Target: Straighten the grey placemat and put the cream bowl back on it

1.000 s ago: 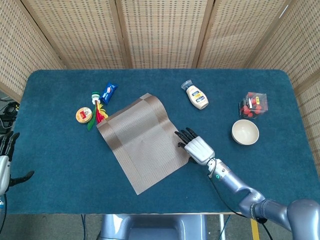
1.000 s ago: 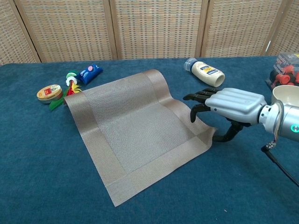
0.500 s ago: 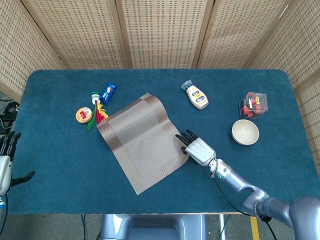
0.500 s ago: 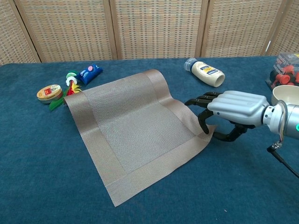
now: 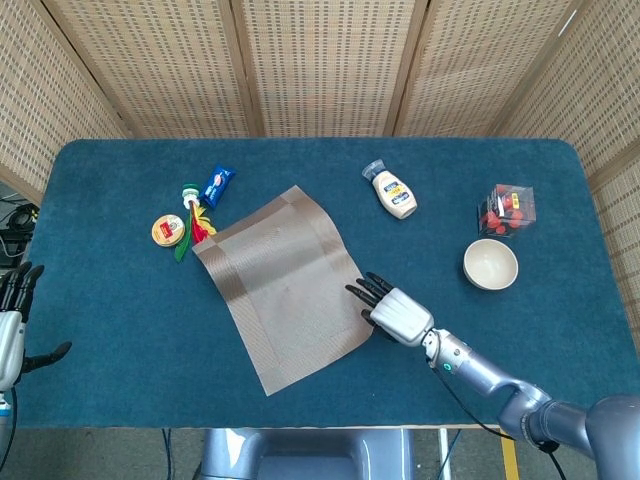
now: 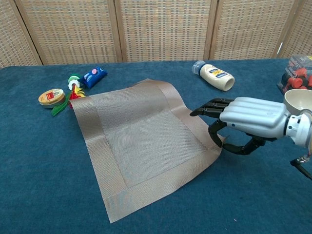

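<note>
The grey placemat [image 5: 280, 290] lies askew on the blue table, its corners pointing to the table's sides; in the chest view the placemat's far side arches up off the table. My right hand [image 5: 398, 312] pinches that right edge near the corner, dark fingers [image 6: 209, 105] over the weave and thumb curled beneath. The cream bowl [image 5: 490, 264] stands upright on the cloth to the right of the mat, apart from it, and the bowl [image 6: 298, 100] shows behind my right wrist. My left hand [image 5: 12, 325] hangs off the table's left front edge, fingers apart and holding nothing.
A mayonnaise bottle [image 5: 392, 190] lies behind the mat's right side. A clear box of red pieces [image 5: 505, 209] sits just behind the bowl. By the mat's left corner are a blue packet [image 5: 218, 184], a round tin [image 5: 168, 230] and a red-green toy [image 5: 195, 222].
My right hand has drawn toward the table's front with the mat's edge, dragging the mat that way and turning it a little. The raised curl at the mat's far corner has flattened a little.
</note>
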Available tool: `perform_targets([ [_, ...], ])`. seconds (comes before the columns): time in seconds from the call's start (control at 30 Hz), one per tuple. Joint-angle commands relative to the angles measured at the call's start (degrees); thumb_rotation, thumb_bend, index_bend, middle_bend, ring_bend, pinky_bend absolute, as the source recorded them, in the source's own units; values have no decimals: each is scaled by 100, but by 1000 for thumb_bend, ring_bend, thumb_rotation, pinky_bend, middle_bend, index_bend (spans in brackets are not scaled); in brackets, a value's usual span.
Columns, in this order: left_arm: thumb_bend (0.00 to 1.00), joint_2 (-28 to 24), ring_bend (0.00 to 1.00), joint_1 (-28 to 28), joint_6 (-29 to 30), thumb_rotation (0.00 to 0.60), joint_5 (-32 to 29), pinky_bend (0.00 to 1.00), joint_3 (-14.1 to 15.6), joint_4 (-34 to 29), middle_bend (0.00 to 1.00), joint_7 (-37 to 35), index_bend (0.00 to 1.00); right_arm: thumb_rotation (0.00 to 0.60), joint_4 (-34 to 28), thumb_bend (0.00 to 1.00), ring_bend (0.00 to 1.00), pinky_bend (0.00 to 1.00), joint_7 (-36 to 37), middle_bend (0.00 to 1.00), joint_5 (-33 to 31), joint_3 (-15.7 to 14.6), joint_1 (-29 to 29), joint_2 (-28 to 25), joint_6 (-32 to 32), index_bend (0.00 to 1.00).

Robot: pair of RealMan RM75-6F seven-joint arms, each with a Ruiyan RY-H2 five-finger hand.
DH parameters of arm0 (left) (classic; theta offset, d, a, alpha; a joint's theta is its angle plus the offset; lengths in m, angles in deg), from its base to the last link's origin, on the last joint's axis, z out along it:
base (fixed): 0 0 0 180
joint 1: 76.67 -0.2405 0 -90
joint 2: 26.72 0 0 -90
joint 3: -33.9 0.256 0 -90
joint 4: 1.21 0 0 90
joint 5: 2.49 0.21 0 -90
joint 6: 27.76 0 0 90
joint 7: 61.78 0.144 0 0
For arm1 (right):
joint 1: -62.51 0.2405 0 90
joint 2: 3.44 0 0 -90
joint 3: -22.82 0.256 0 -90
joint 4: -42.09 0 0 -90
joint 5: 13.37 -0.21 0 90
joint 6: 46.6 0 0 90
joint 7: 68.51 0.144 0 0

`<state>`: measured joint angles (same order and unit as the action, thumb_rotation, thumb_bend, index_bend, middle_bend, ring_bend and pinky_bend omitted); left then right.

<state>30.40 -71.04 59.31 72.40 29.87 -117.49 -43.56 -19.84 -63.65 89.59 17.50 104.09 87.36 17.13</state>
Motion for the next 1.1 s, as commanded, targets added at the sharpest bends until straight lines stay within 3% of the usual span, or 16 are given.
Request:
perform_targets([
  [0.03, 0, -13, 0, -17, 14, 600, 44, 0, 13, -7, 0, -25, 0, 600, -276, 637, 0, 0, -64, 123, 473, -341, -114, -350, 488, 702],
  [0.27, 0, -49, 0, -65, 40, 600, 203, 0, 74, -33, 0, -76, 0, 600, -721, 637, 0, 0, -745, 136, 1355, -946, -434, -1217, 1432, 706],
  [0.43, 0, -49, 0, -95, 69, 600, 322, 0, 110, -61, 0, -69, 0, 600, -764, 637, 0, 0, -1175, 138, 1543, -1151, -660, -1781, 1696, 708],
  [0.67, 0, -9, 0, -91, 52, 600, 358, 0, 123, -88, 0, 35, 0, 600, -578, 622, 0, 0, -1580, 148, 1490, -984, -682, -2119, 1716, 709],
  [0.87, 0, 7, 0, -90, 40, 600, 286, 0, 91, -80, 0, 67, 0, 600, -43, 590, 0, 0, -2201, 153, 1687, -686, -296, -2248, 1438, 708],
  [1.1, 0, 19, 0, -60, -25, 600, 203, 0, 54, -52, 0, 79, 0, 600, 303, 562, 0, 0, -2560, 86, 1676, -423, 120, -2291, 923, 713],
])
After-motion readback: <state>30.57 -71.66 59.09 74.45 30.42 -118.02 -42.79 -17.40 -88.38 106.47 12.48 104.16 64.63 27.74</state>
